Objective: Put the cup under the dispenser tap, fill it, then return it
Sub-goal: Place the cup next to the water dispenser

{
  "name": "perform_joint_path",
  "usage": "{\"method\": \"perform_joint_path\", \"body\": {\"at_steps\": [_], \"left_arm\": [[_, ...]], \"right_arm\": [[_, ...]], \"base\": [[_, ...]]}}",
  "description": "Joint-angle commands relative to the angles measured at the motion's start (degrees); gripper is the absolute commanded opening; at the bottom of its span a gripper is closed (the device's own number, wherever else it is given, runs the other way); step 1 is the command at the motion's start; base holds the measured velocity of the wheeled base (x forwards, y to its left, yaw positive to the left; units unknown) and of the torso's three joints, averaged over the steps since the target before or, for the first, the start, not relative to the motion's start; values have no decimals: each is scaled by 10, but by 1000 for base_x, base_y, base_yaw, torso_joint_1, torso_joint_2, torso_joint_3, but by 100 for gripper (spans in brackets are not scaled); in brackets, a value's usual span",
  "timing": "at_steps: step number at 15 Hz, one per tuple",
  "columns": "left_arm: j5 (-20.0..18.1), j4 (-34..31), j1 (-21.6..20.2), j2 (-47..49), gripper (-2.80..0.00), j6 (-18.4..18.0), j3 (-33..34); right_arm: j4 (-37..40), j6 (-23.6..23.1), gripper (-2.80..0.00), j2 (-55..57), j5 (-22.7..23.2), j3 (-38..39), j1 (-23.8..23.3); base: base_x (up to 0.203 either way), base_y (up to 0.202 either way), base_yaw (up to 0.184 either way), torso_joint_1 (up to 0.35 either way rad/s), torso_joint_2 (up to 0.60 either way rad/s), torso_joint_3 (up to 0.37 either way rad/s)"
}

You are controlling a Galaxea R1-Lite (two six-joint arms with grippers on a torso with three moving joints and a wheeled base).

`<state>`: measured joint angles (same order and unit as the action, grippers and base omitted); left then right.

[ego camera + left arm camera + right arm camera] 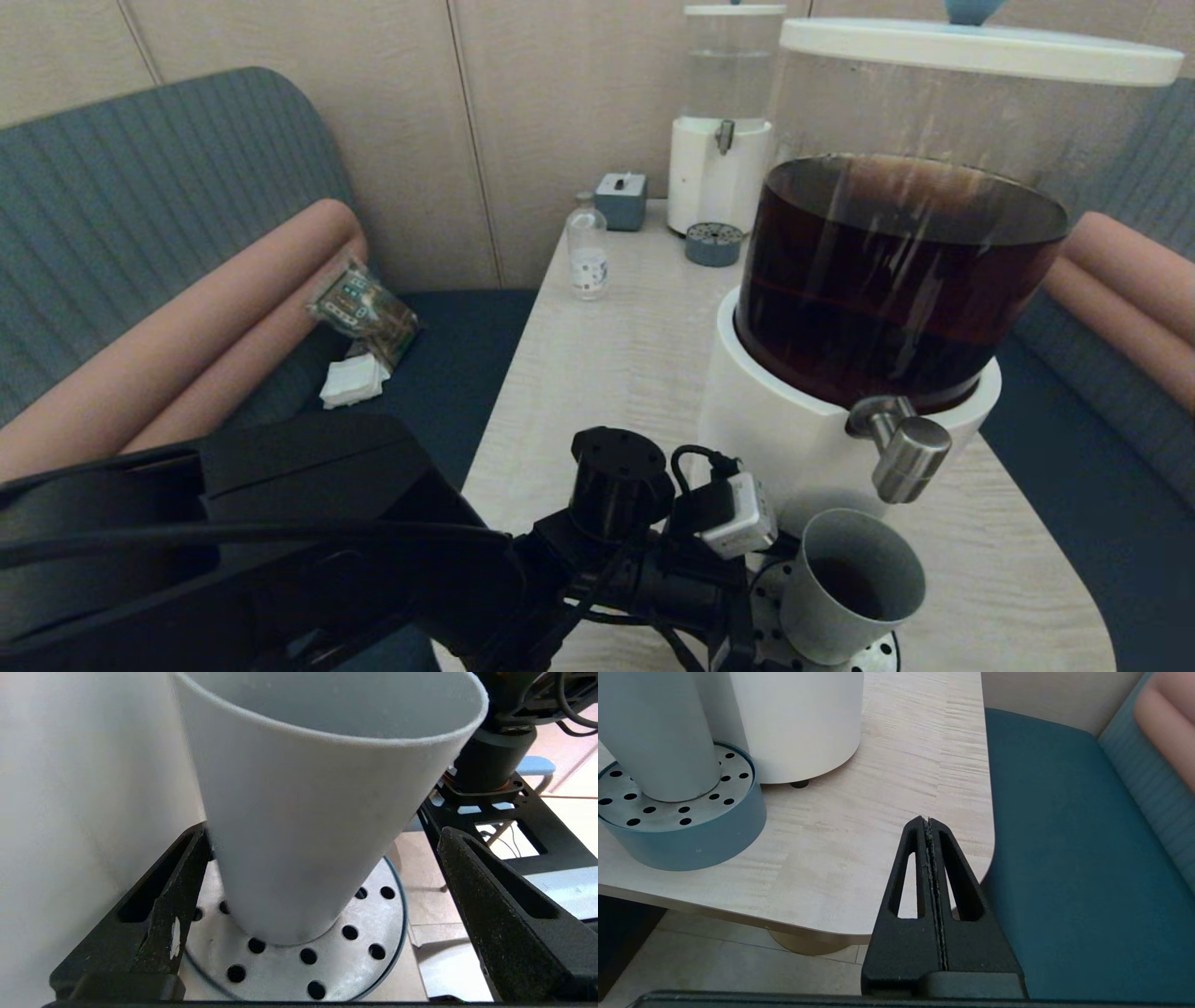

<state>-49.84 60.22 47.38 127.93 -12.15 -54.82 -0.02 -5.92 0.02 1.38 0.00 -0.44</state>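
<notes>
Head view: cup (851, 586) on drip tray (878, 655), beneath tap (904, 450); bottle (587, 247) label unreadable.
Left wrist view: left claw (322, 877) fingers apart, flanking cup (308, 812); dispenser base (84, 812) alongside.
Right wrist view: right claw (930, 823) pressed together, beside table (859, 826) corner.

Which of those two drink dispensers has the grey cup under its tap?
The big near dispenser holding dark brown liquid; the cup sits below its tap.

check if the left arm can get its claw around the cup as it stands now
Probably yes. The left claw is open with a finger on each side of the cup, which stands upright on the perforated drip tray. Nothing sits between fingers and cup; the dispenser base crowds one side.
</notes>
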Motion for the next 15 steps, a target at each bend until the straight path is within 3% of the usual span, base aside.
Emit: {"method": "perform_joint_path", "body": {"at_steps": [1, 15], "left_arm": [[-3, 4, 5, 7, 0, -1, -5], [-4, 4, 22, 21, 0, 19, -24]], "right_arm": [[-1, -1, -280, -2, 0, 5, 0], [-1, -1, -280, -2, 0, 5, 0]], "base": [[0, 0, 0, 0, 0, 0], [0, 0, 0, 0, 0, 0]]}}
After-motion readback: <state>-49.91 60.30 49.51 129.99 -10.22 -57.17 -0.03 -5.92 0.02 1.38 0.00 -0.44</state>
